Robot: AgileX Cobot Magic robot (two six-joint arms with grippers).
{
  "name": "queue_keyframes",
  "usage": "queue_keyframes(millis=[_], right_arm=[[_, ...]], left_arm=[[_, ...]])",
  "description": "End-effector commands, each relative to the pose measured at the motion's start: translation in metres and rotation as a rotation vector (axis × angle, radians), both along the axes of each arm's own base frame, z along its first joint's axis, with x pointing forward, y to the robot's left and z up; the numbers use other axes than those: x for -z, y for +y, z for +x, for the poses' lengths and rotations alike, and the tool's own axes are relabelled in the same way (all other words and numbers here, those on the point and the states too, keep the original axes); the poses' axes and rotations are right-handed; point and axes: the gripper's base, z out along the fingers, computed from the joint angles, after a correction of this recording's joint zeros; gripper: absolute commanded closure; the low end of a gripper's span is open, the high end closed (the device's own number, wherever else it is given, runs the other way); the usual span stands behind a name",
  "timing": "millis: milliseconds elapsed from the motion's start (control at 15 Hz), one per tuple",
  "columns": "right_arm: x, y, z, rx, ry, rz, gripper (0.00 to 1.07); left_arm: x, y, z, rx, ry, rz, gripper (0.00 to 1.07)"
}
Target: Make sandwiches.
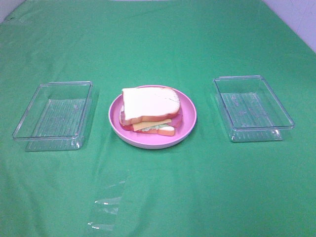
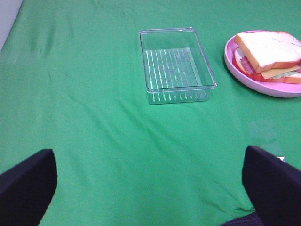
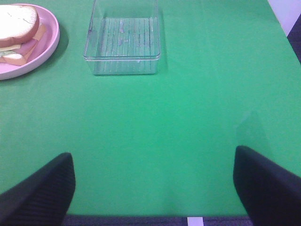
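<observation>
White bread on top, so your sandwich [image 1: 149,110] sits stacked on the pink plate [image 1: 190,121] mid-cloth, yellow cheese and a bit of green poking out the near edge. You only get the full layout from the high cam: clear left tray [image 1: 30,121] and clear right tray [image 1: 284,118] flank the plate, each well apart from it, and neither arm shows up there at all. Your wrist cams fill that in. Left gripper [image 2: 150,188] has its fingers [image 2: 26,183] spread wide with nothing between them, tray ahead of the jaws, sandwich off to one side. Right gripper [image 3: 155,188] is the same deal: fingers [image 3: 268,183] wide apart, hanging over bare green cloth [image 3: 188,117], tray ahead.
</observation>
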Motion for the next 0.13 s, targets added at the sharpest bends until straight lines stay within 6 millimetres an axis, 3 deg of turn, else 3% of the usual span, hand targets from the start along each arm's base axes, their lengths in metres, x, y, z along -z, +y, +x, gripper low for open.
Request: queue_keyframes(millis=[67, 133], right_arm=[[0.0006, 0.0006, -0.004, -0.001, -0.036, 0.003, 0.19], [0.0006, 0.0006, -0.004, -0.001, -0.036, 0.003, 0.19]], left_arm=[[-0.0005, -0.0005, -0.0016, 0.004, -0.014, -0.003, 0.07], [-0.0005, -0.0005, -0.0016, 0.004, -0.014, -0.003, 0.07]])
